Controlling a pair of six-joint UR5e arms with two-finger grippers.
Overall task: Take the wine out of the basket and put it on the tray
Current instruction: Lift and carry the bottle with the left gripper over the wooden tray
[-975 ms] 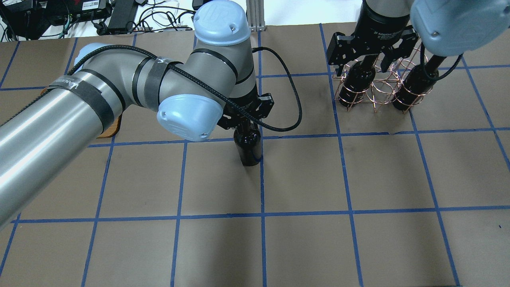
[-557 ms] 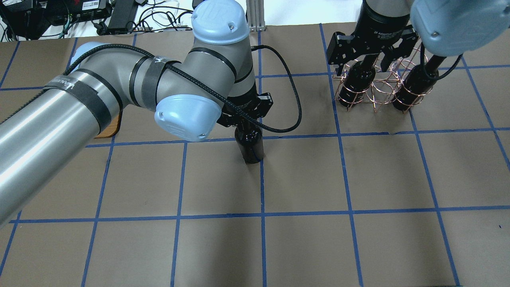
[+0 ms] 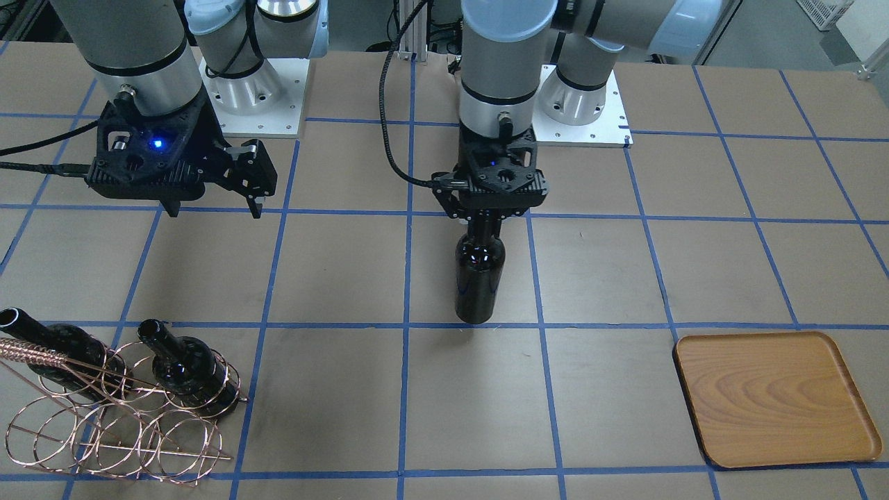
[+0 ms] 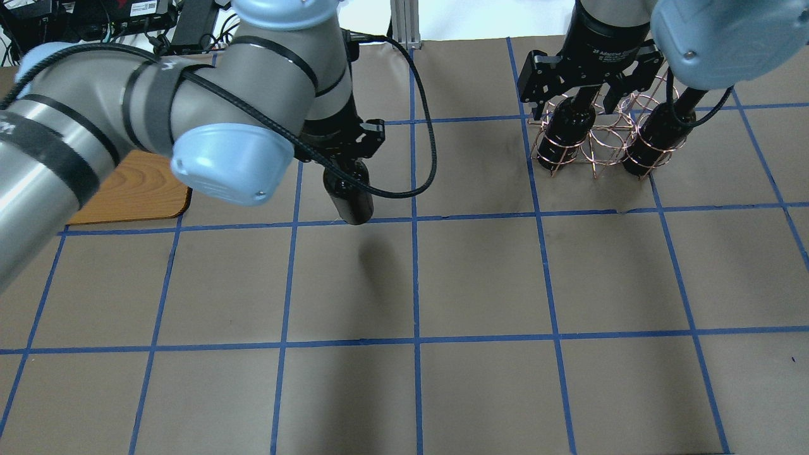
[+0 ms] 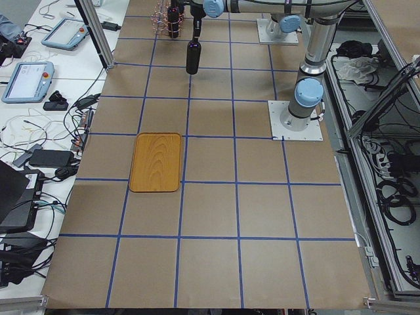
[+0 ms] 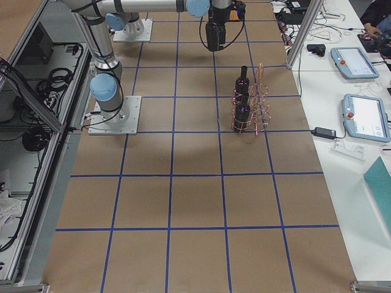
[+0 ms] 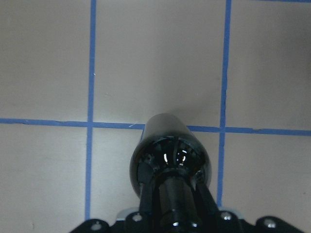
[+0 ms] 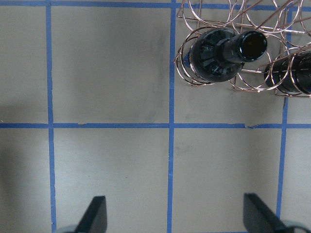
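Wire basket (image 6: 259,108), upright on the taped table (image 6: 195,201). Inside it: near bottle (image 6: 239,113) and far bottle (image 6: 242,78), both standing. Beyond the basket: third bottle (image 6: 213,35), upright under the far arm (image 6: 153,5). On the basket's side away from the robot: tablet (image 6: 368,116) and second tablet (image 6: 353,61).

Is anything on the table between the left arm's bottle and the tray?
Nothing stands there: in the front-facing view only brown table paper with blue tape lines separates the wine from the tray.
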